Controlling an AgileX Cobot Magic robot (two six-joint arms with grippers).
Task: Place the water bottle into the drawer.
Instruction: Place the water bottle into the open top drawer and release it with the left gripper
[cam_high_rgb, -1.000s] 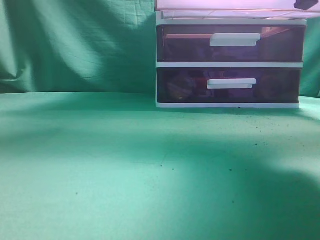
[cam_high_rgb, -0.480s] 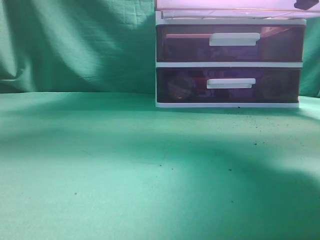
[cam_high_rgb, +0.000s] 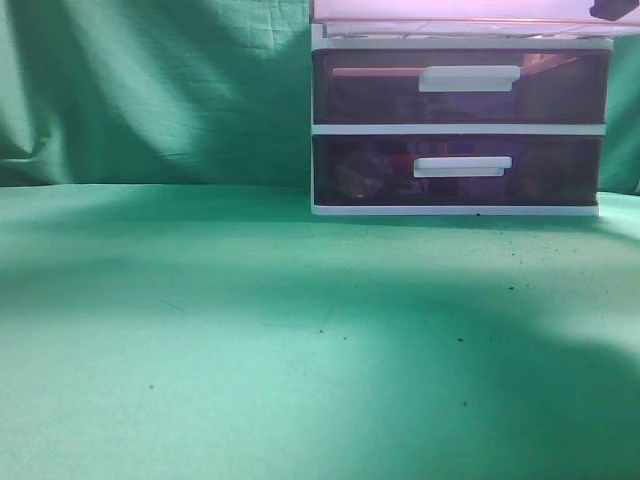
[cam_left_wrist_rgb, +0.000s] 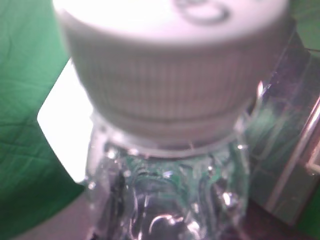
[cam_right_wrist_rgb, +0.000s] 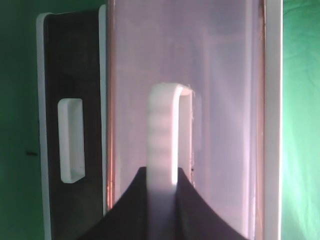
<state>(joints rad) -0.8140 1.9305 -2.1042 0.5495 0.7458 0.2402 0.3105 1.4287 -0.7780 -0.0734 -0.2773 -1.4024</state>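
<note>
- One water bottle (cam_left_wrist_rgb: 165, 165) shows, and only in the left wrist view: clear, rippled plastic with a white ribbed cap (cam_left_wrist_rgb: 172, 75), so close to the lens that it fills the picture and blurs
- The left gripper's own fingers are hidden in that view, so I cannot tell whether they clamp the bottle or stand apart
- One white-framed drawer unit (cam_high_rgb: 460, 128) stands at the back right of the table, against the cloth backdrop
- Three drawers counted: two lower drawers (cam_high_rgb: 460, 170) shut, dark reddish-purple, each with one white bar handle; the top drawer (cam_high_rgb: 460, 12) reads pale pink and is cut off by the upper edge of the exterior view
- In the right wrist view the drawer (cam_right_wrist_rgb: 185, 100) appears as a pale pink translucent panel with its white handle (cam_right_wrist_rgb: 165, 140) running toward the camera
- The right gripper (cam_right_wrist_rgb: 162, 200) has its dark fingers (cam_right_wrist_rgb: 125, 210) pressed on either side of that handle, gripping it
- One handle of a lower drawer (cam_right_wrist_rgb: 71, 140) shows beside it in that view
- A green cloth (cam_high_rgb: 250, 340) covers the table, lightly specked with dark crumbs and crossed by broad shadows
- A wrinkled green curtain (cam_high_rgb: 150, 90) hangs behind
</note>
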